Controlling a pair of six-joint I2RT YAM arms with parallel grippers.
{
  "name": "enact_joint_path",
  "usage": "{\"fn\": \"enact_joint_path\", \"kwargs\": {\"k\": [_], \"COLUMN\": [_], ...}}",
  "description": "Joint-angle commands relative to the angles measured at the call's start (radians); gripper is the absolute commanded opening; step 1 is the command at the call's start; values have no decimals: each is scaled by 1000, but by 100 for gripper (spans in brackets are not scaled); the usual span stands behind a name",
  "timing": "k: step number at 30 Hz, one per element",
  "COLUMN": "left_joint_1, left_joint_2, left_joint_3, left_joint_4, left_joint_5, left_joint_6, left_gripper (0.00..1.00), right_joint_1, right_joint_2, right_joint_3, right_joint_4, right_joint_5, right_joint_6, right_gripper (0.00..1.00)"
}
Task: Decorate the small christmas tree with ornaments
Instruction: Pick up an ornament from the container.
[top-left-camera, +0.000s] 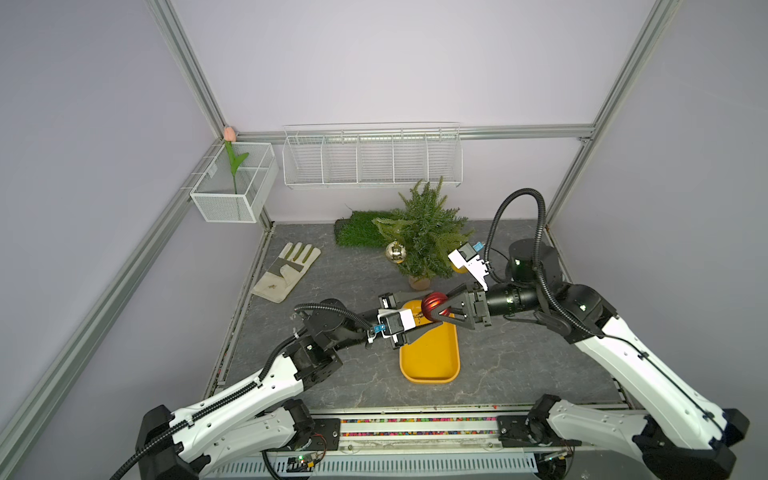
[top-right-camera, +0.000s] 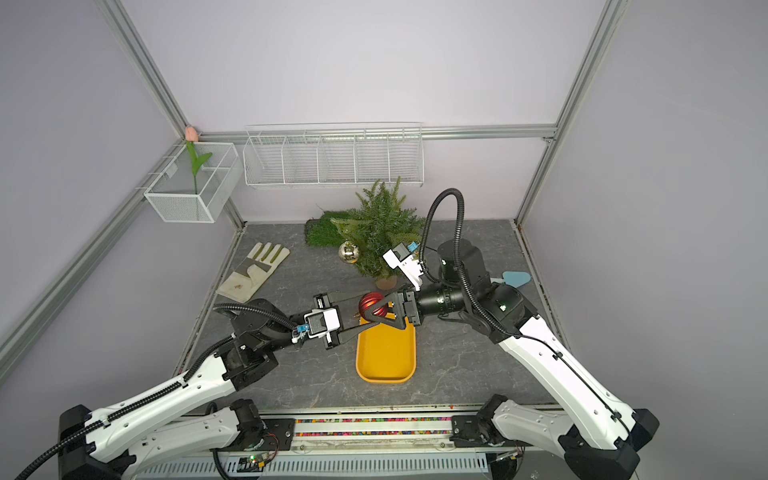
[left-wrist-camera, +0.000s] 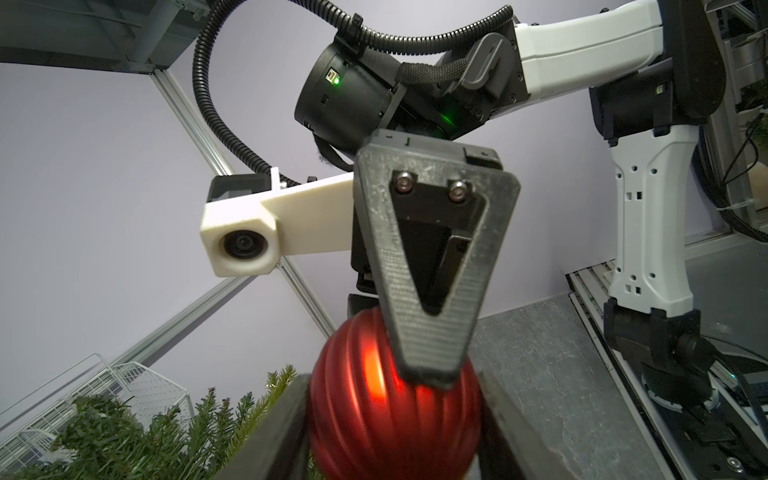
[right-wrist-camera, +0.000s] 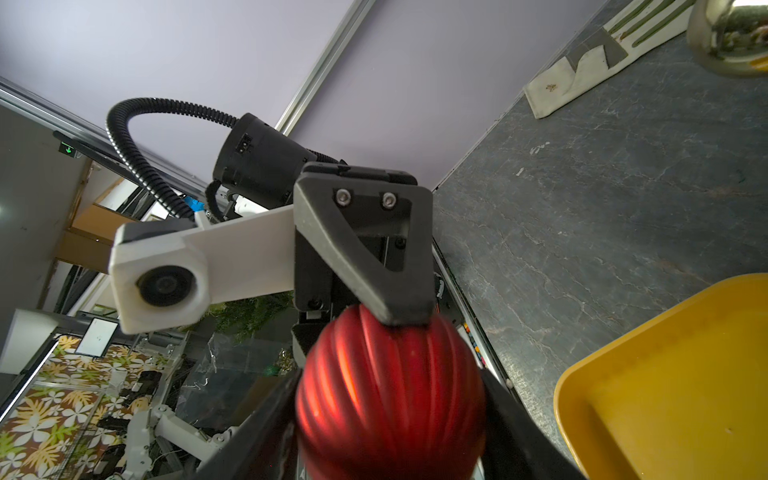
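Where the two arms meet, the red bauble (top-left-camera: 434, 306) hangs pinched above the far end of the yellow tray (top-left-camera: 430, 377). Left gripper (top-left-camera: 434, 310) clamped on it; right gripper (top-left-camera: 439, 308) still part open around it from the opposite side. Small christmas tree (top-left-camera: 424, 232) upright just beyond, with a mirror-gold bauble (top-left-camera: 395, 252) hanging from a lower branch.

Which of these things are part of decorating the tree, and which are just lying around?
Job: small christmas tree, red ornament, pale gold ornament.
Lying about: glove, fake grass patch, pink tulip, wire rack, yellow tray.
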Motion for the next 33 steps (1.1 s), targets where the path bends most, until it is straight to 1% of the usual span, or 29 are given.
{"fn": "enact_joint_path", "kwargs": {"k": [1,3,5,7,9,12,15,18,22,25,30,33], "left_joint_1": [-3,-3,-3,-3,-3,-3,-3,-3,-2,-2,-2,-2], "left_joint_2": [-4,-10,-20,-38,-64,-117,-178,-242,-306,-343,-393,-426], "left_joint_3": [28,25,17,2,-23,-63,-94,-105,-75,-39,13,11], "left_joint_4": [-9,-9,-7,-7,-2,3,-16,-63,-190,-303,-491,-546], "left_joint_5": [-17,-25,-31,-50,-74,-128,-191,-284,-424,-492,-553,-599], "left_joint_6": [21,21,23,21,15,-3,-20,-45,-73,-64,7,46], "left_gripper": [51,62,78,86,90,92,92,92,91,91,92,92], "right_joint_1": [-7,-10,-18,-31,-51,-82,-115,-158,-215,-265,-338,-369], "right_joint_2": [-11,-18,-28,-37,-41,-41,-36,-19,16,54,148,213], "right_joint_3": [-8,-2,11,26,42,61,85,112,154,186,237,276], "right_joint_4": [15,9,-14,-43,-71,-87,-81,-60,-14,48,183,271], "right_joint_5": [-9,13,59,110,159,211,266,292,303,241,128,86], "right_joint_6": [-10,-18,-37,-61,-80,-98,-108,-111,-105,-94,-34,13], "right_gripper": [62,61,61,61,61,61,61,61,61,61,62,62]}}
